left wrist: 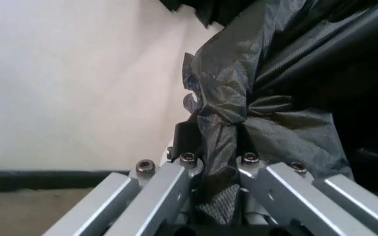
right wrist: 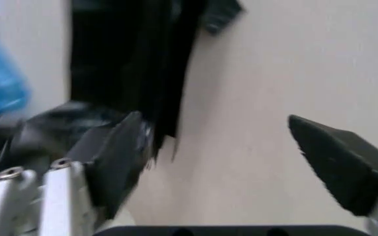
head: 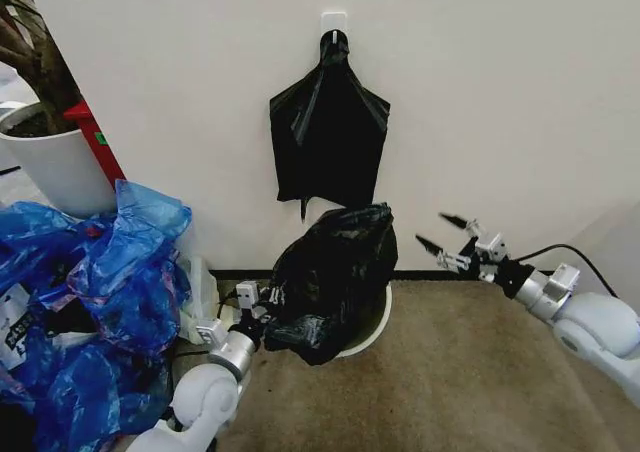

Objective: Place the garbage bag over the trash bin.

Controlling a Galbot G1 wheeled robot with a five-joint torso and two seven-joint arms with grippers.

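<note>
The glossy black garbage bag (head: pixel 335 267) is bunched over the trash bin, a white bucket whose rim (head: pixel 380 324) shows at the lower right of the bag. My left gripper (head: pixel 262 310) is low at the bag's left side, shut on a fold of the film. In the left wrist view the wrinkled garbage bag (left wrist: pixel 274 98) runs down between the left gripper (left wrist: pixel 215 147) fingers. My right gripper (head: pixel 437 232) hangs open in the air to the right of the bag, apart from it. In the right wrist view the right gripper (right wrist: pixel 228 147) has its fingers spread wide, with the garbage bag (right wrist: pixel 51 128) beyond them.
A flat black bag (head: pixel 328 132) hangs from a wall hook above the bin. Translucent blue bags (head: pixel 110 272) pile up at the left, beside a white plant pot (head: pixel 55 167) and a red object (head: pixel 97 140). Brown carpet (head: pixel 470 372) spreads to the right.
</note>
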